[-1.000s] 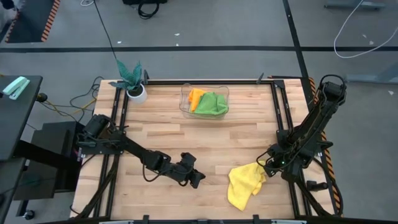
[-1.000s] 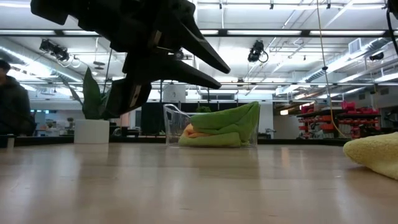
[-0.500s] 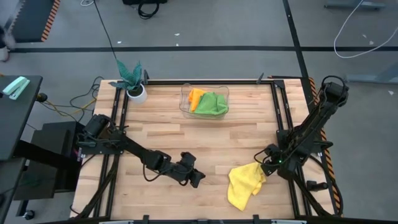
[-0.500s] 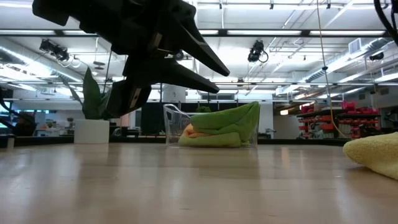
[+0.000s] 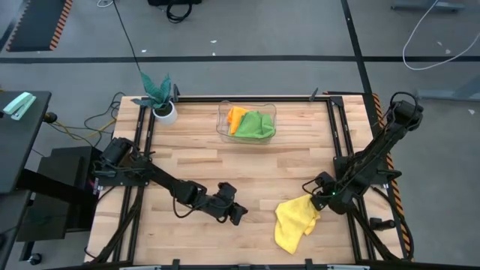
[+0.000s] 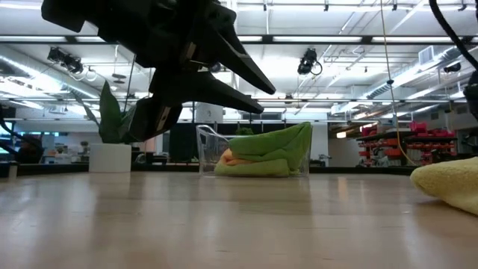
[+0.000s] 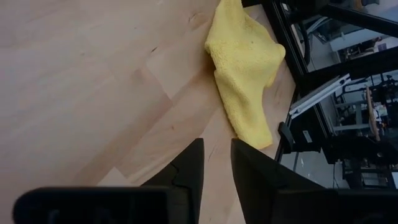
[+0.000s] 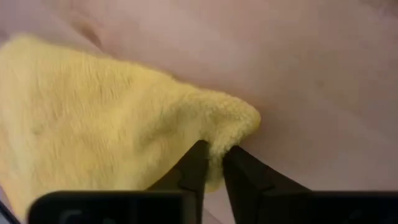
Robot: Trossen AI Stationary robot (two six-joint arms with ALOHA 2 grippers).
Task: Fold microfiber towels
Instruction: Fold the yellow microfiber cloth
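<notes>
1. At the table's front right, the yellow towel (image 5: 293,221) lay crumpled on the wood, near the right frame rail, one corner poking up toward the right arm.
2. Right gripper (image 5: 318,199) sat low on that upper corner. In the right wrist view its fingertips (image 8: 198,157) were pinched on the fluffy corner (image 8: 231,124) with cloth between them, probably so the towel could be pulled out flat for folding.
3. Left gripper (image 5: 235,215) hung well above the bare wood at front centre, apart from the yellow towel (image 7: 247,68), pointing at it. Its fingers (image 7: 191,163) stood a little apart with only table showing between them, holding nothing. It looked placed to take another corner.
4. Orange towel (image 5: 236,116) and the green towels (image 5: 257,124) were bunched in the clear plastic bin (image 5: 247,137) at the back centre, well apart from both arms, likely waiting their turn. I couldn't separate the two greens.
5. Teal-leaved plant (image 5: 157,91) in its white pot (image 5: 166,112) stood at the back left corner, out of the way.
6. Folding not yet started; the yellow towel was still rumpled.
</notes>
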